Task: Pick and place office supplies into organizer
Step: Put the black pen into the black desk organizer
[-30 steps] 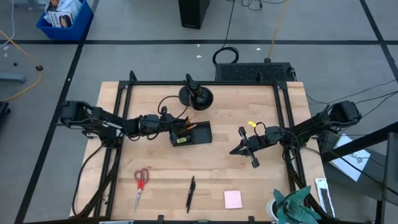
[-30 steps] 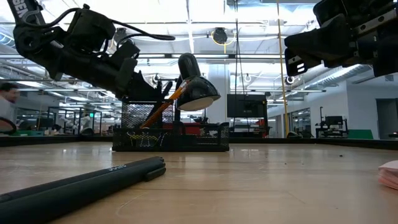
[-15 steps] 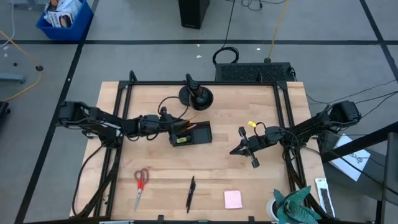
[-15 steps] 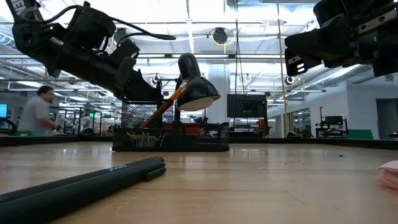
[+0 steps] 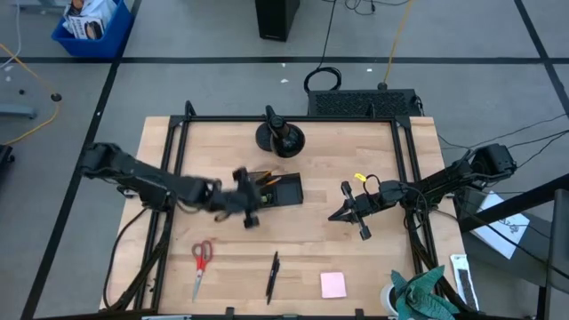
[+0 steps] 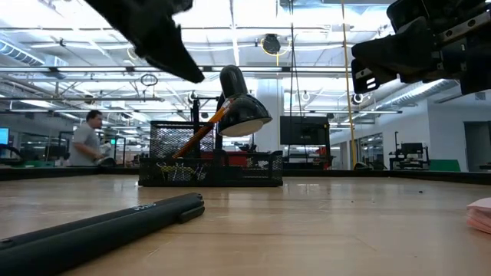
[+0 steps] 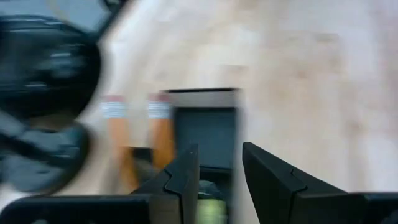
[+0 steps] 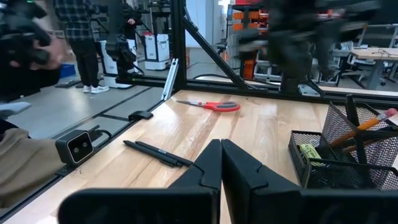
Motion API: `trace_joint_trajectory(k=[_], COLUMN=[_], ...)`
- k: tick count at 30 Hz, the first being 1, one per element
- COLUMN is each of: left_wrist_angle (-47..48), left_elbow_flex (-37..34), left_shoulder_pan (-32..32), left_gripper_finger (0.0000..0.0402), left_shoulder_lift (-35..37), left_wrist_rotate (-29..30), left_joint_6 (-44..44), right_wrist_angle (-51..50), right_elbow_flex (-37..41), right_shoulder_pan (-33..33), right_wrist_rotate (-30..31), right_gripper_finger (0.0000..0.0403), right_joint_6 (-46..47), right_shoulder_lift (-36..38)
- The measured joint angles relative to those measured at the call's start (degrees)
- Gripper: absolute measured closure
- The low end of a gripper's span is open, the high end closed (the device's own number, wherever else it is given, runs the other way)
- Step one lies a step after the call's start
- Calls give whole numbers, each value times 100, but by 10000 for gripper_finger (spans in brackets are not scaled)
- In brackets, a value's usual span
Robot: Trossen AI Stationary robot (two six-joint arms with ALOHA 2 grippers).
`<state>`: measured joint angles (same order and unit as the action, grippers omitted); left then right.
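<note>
Landmark: the black mesh organizer (image 5: 274, 190), near the middle of the table (image 5: 356, 258); every place below is given from it.
Change: half a second ago the left gripper (image 5: 246, 206) sat at the organizer's left end with its tip against the pencil cup; now it has swung off to the organizer's near-left corner, and its fingers have spread from nearly closed to apart.
Meaning: judged from this, a pencil has just been let go into the cup and that step is finished; the arm looks free for the next item.
Red-handled scissors (image 5: 201, 258): well apart from the organizer, toward the front-left of the table, flat, untouched.
Left gripper pose: arm stretched high across the table from the left, fingers (image 7: 183, 180) apart and empty, aimed past the organizer's edge; wrist view is blurred with motion.
Orange pencils (image 6: 201, 126): two, leaning in the tall cup at the organizer's left end, eraser ends up.
Black pen (image 5: 273, 276): in front of the organizer, lying flat.
Pink sticky-note pad (image 5: 333, 284): front-right of the organizer, flat.
Right gripper (image 5: 342, 213): right of the organizer, waiting above the table, fingers pressed together, holding nothing.
Remaining: scissors, pen and pad lie outside the organizer.
</note>
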<state>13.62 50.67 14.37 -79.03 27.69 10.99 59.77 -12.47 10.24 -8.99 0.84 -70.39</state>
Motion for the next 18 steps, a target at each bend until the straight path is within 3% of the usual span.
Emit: trace_joint_trajectory(k=[8, 14, 18], left_wrist_angle=[428, 590, 1056], left_elbow_flex=[1047, 1982, 2704], left_shoulder_pan=[1436, 1882, 1917], left_gripper_finger=[295, 339, 364], left_shoulder_lift=[-1480, -2973, -3550], left_wrist_rotate=[-138, -828, -1036], left_joint_6=[3323, 4521, 4934], right_wrist_angle=[-2, 41, 39], right_elbow_flex=[0, -1, -2], right_shoulder_pan=[-2, -1, 0], right_wrist_rotate=[-2, -2, -2], right_gripper_finger=[403, 403, 403], right_joint_6=[39, 169, 218], right_shoulder_lift=[0, 0, 0])
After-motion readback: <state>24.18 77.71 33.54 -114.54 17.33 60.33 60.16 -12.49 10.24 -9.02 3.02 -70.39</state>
